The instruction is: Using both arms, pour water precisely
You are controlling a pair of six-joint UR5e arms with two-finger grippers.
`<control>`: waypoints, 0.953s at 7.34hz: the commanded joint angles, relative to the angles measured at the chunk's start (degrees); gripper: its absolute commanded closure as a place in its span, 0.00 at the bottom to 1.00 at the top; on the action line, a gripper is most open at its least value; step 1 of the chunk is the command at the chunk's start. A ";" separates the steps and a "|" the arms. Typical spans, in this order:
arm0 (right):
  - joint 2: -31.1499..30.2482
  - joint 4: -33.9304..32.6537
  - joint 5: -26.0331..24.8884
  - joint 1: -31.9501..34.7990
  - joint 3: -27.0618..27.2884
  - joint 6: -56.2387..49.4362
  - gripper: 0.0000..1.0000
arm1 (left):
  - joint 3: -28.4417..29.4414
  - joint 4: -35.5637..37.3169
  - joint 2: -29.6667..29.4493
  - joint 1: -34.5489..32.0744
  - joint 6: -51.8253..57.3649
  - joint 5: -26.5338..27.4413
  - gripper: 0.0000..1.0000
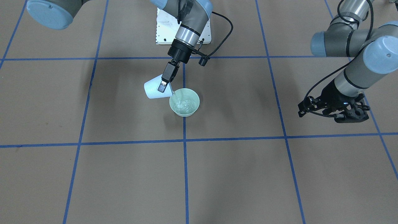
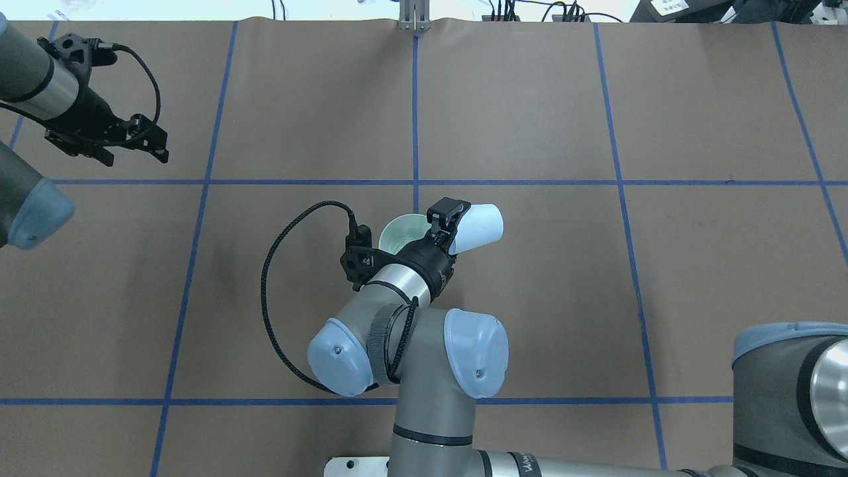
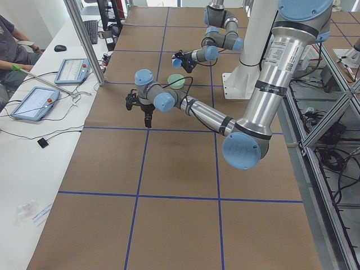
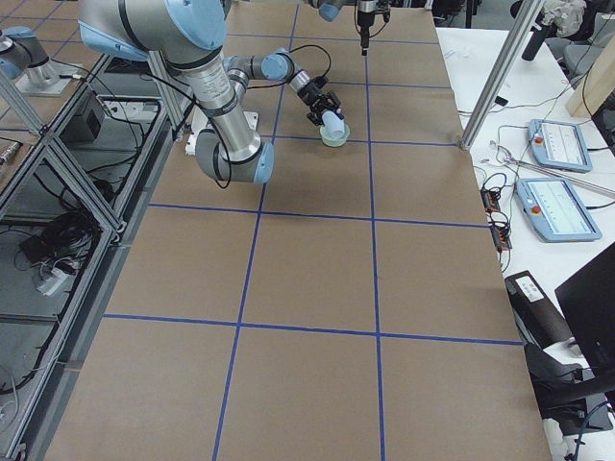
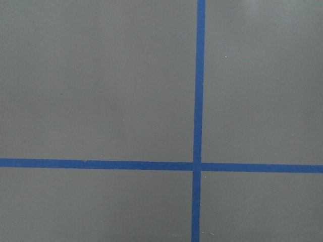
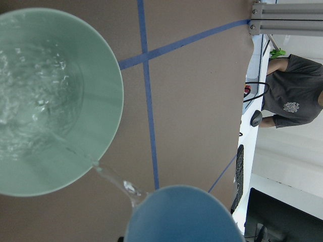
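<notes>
The right arm pinches a tilted white cup between its fingers. A thin stream of water falls into the green bowl at the cup's 4 o'clock, mid-worktop. The left arm hangs well apart at the bowl's 3 o'clock in the front-facing view. Its fingers are set wide open.

Fixed and wrist views, shared bowl
</notes>
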 commanded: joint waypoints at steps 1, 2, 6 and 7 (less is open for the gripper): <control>-0.48 5.11 0.22 -0.03 0.44 2.08 0.44 | -0.26 0.00 -0.07 -0.01 0.00 0.00 0.00; -1.19 8.89 0.83 0.05 0.44 4.26 0.43 | -0.43 0.00 -0.07 -0.10 -0.09 0.00 0.00; -10.46 24.29 10.75 2.42 11.40 17.95 0.44 | -3.51 0.35 -0.60 -0.36 -0.88 0.00 0.00; -14.77 33.70 12.68 3.99 12.12 20.52 0.44 | -4.21 0.35 -0.69 -0.36 -1.14 0.09 0.00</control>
